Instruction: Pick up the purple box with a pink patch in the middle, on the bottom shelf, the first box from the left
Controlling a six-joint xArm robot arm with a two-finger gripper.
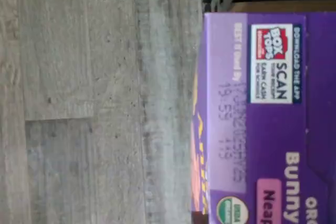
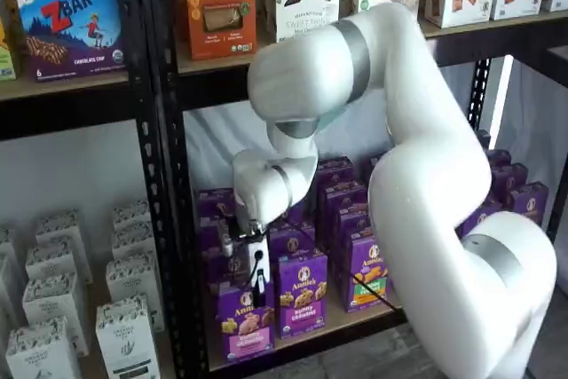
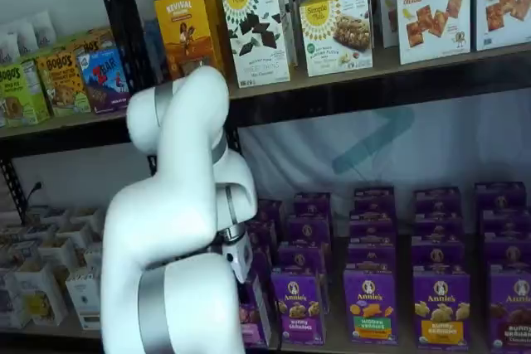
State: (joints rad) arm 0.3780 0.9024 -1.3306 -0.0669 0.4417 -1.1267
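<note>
You've got the gripper (image 2: 258, 283) clamped on the purple box (image 2: 244, 323) w/ pink patch, front-left on the bottom shelf (image 2: 351, 326), beside 2 front Annie's cartons in a shelf view; wrist cam shows 1 purple lid over grey floor (image 1: 94, 98).

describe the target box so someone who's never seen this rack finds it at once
Find the black metal rack of snack boxes and drop to the bottom shelf, filled with small purple Annie's cartons. The purple box is the front-row carton at the end nearest the upright, under the arm's tool. Its lower front is pink; the neighbour's is purple.
</note>
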